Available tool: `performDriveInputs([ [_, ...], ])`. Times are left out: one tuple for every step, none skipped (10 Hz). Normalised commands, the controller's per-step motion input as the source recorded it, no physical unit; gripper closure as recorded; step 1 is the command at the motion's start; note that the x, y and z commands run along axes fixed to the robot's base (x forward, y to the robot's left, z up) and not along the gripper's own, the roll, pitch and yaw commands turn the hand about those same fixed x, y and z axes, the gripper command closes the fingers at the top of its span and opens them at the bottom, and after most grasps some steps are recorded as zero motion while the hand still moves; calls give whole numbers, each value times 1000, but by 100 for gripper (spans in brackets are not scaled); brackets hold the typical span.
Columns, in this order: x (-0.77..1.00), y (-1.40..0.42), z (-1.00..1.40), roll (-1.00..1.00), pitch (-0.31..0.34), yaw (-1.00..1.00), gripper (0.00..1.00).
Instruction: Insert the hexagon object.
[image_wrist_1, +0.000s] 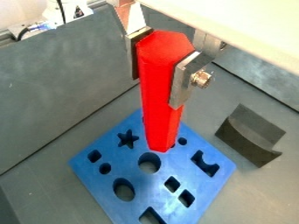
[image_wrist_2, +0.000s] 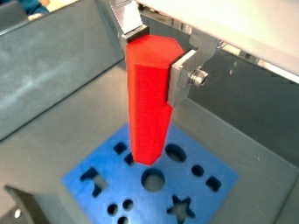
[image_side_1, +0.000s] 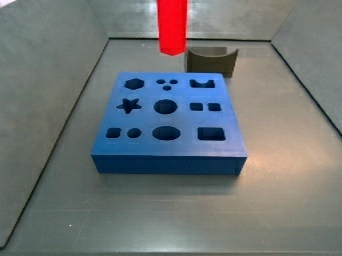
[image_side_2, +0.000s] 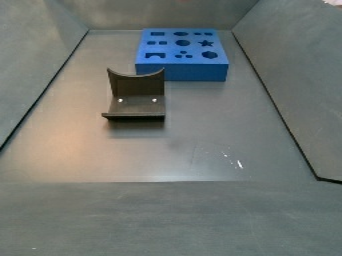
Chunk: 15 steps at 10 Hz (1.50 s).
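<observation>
Your gripper (image_wrist_1: 163, 63) is clamped on the red bar (image_wrist_1: 160, 87): in both wrist views the silver fingers (image_wrist_1: 190, 77) press its upper end from two sides, so the bar is already in hand, not lying anywhere. What matters now is how the bar hangs relative to the blue block (image_side_1: 170, 124). Its long axis runs straight down from the jaws, close to vertical, with the free lower end pointing at the block's top face. In a side view the bar (image_side_1: 173, 26) hangs clear above the block's far edge, well off the surface, with open air between its tip and the holes; the gripper itself is out of that frame. In a wrist view the tip (image_wrist_2: 146, 157) sits over the block (image_wrist_2: 111, 179) amid the holes, but you cannot tell from here which hole it lines up with, since the bar hides what is directly beneath it. The hexagonal hole (image_side_1: 132, 82) shows in a side view at a far corner of the block, to one side of where the bar hangs, so I judge you need a sideways shift over the block before any descent, plus a check that the bar's facets match the hole's flats. The grey curved piece (image_side_1: 213, 61) stands just beyond the block's far edge, beside the bar's line of travel; keep it out of your path.
</observation>
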Motion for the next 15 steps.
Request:
performDriveInputs([
  [-489,674,-306,-459,-109,23,100],
  [-529,637,-266,-480,-120,0,100],
  [-540,603,-209,-500,-100,0,100],
  [-434,606,-191,-500,-133,0,100],
  [-460,620,-286,-449,-189,9,100],
  [-557,503,-569,-251,-203,0,100],
  [-469,371,-769,-120,-176,0,100],
  [-380,309,-783,-96,-166,3,100],
  [-60,177,-703,-3,0,0,100],
  [0,43,-449,23,66,0,100],
  [0,0,-303,44,40,0,100],
  [0,29,-460,0,0,0,100],
  [-9,129,-431,26,0,0,100],
  [0,226,-429,6,1,0,100],
  [69,271,-420,0,43,0,100],
])
